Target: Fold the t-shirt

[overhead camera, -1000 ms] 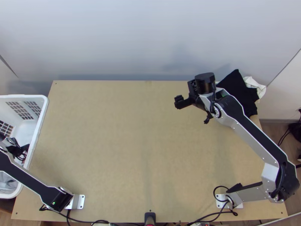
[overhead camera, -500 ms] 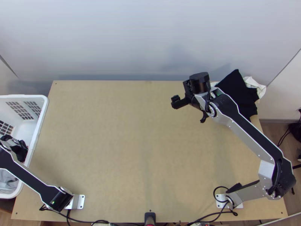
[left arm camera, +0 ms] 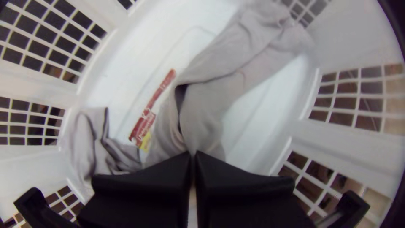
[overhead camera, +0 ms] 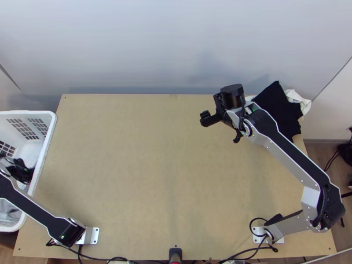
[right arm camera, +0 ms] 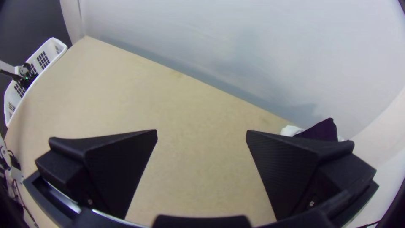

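Over at the left end of the light wooden tabletop (overhead camera: 132, 176), a white plastic basket with latticed sides (overhead camera: 49, 136) is standing, and the black left end effector (overhead camera: 21, 171) is hanging inside it. Down there the light grey cloth (left arm camera: 211, 101), the one for folding, is lying bunched and creased, one long stretch running across the white basket floor to the wall and a crumpled part sitting off to one side, with a red and yellow printed label (left arm camera: 147, 114) showing next to it. The left end effector (left arm camera: 193, 155) is keeping its two fingertips together, right at the grey cloth, pinching some of the fabric. Across on the other side, the black right end effector (overhead camera: 221, 128) is hovering over the far right part of the tabletop, its flat fingers (right arm camera: 122, 169) standing wide apart with nothing between them. Behind its arm, a black cloth (overhead camera: 280, 105) is resting in a layered pile at the far right corner, a white cloth (overhead camera: 300, 100) peeking out beside it.
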Tool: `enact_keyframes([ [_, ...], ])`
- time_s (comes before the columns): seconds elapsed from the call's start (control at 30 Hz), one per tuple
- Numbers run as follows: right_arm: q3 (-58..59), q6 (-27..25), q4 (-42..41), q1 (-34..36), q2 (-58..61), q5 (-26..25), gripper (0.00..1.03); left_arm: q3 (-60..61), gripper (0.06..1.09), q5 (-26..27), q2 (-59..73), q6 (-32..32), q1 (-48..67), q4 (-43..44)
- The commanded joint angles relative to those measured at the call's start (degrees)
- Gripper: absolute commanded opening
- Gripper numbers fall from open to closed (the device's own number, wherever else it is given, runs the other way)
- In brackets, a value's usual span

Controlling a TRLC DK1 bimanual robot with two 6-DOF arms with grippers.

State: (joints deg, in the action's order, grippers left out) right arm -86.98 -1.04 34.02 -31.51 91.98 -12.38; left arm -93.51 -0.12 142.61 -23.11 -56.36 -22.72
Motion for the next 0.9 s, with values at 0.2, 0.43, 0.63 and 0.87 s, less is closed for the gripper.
enact_keyframes([
  [0.2, 0.0, 0.2, -1.1, -0.1, 0.9, -0.4, 0.97, -28.5, 0.09, 17.4, -11.1, 11.5, -3.2, -31.6],
  [0.43, -0.6, 0.2, -1.1, -0.1, 0.5, -0.5, 0.97, -32.4, 0.09, 21.7, -20.8, 15.0, -3.1, -33.9],
  [0.63, -0.6, 0.1, -1.1, 0.0, 0.1, -0.5, 0.97, -34.5, 0.09, 21.8, -27.6, 17.2, -1.6, -33.4],
  [0.87, -1.1, 0.2, -1.1, -0.2, -0.3, -0.4, 0.97, -34.6, 0.09, 21.8, -33.9, 19.0, 1.2, -34.4],
])
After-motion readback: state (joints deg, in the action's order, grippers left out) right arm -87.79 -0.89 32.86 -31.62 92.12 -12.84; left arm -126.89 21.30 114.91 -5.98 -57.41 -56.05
